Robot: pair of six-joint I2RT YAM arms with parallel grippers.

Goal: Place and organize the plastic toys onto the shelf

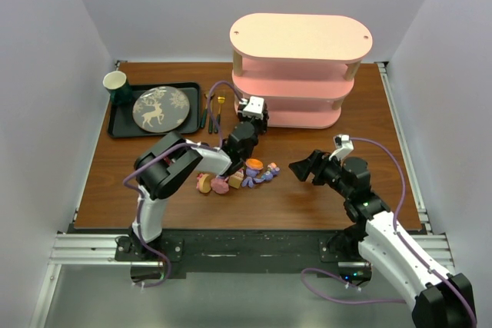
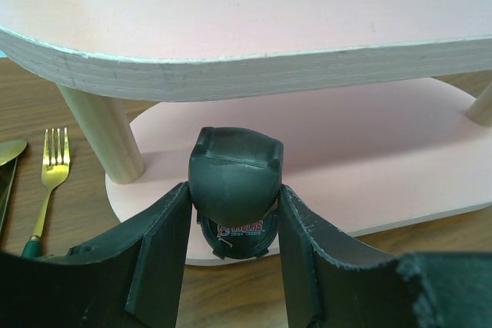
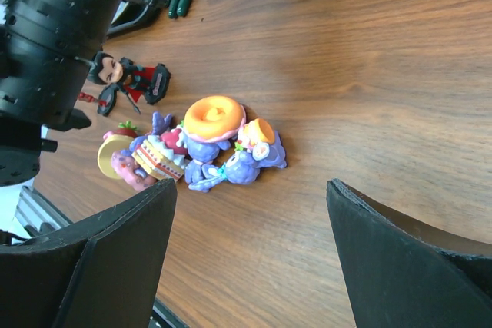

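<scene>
My left gripper point(image 2: 234, 191) is shut on a dark plastic toy point(image 2: 234, 168) with a round black base, holding it at the front edge of the pink shelf's point(image 1: 300, 36) bottom tier point(image 2: 361, 151). From above, that gripper point(image 1: 253, 115) sits by the shelf's left end. The other toys lie in a heap point(image 1: 234, 177) on the table: purple-blue bunny ones point(image 3: 231, 160), pink ones point(image 3: 127, 165) and a black and red one point(image 3: 132, 81). To the right of the heap my right gripper point(image 3: 250, 255) hangs open and holds nothing point(image 1: 301, 168).
A black tray point(image 1: 119, 124) at the back left holds a patterned plate point(image 1: 161, 107) and a green cup point(image 1: 116, 84). Gold cutlery, including a fork point(image 2: 51, 168), lies between the tray and the shelf. A wooden shelf post point(image 2: 100, 132) stands left of the held toy.
</scene>
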